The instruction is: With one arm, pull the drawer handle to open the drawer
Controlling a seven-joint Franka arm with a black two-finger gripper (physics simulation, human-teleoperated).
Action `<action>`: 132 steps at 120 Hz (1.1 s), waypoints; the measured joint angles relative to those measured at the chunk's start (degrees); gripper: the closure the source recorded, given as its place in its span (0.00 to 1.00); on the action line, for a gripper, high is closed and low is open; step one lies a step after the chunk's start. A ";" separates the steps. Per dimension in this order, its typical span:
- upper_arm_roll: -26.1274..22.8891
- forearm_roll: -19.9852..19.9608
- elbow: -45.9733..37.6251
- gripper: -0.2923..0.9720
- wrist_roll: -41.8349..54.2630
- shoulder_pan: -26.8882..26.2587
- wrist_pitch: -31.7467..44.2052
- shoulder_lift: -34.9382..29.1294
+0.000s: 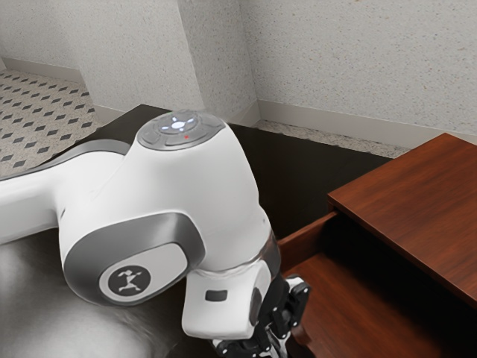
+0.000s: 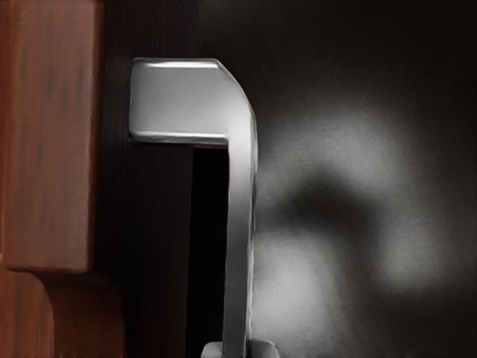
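Your gripper (image 1: 276, 328) hangs low beside the wooden drawer (image 1: 358, 294), at the bottom of the exterior view, below the arm's (image 1: 171, 216) big white wrist. From these pictures you cannot tell whether it is clamped on anything, so confirm the hold before you load it.

In the wrist view the metal handle (image 2: 237, 194) runs straight from just under the hand to its bent end, which joins the drawer front (image 2: 45, 149). There is a dark gap between the bar and the wood.

The drawer stands toward the exterior view's right of the dark surface (image 1: 313, 168). It looks to be partly out from under the cabinet top (image 1: 417, 198), with its side wall and floor showing.

To do this step well:
- Pull straight along the drawer's slide, away from the cabinet.
- Hold the wrist level, so the bar does not twist or slip out.
- Move slowly and evenly. A sideways tug would likely bind the drawer.
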 joint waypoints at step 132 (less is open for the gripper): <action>-0.06 -2.38 11.71 0.34 -0.61 0.88 -5.06 -7.73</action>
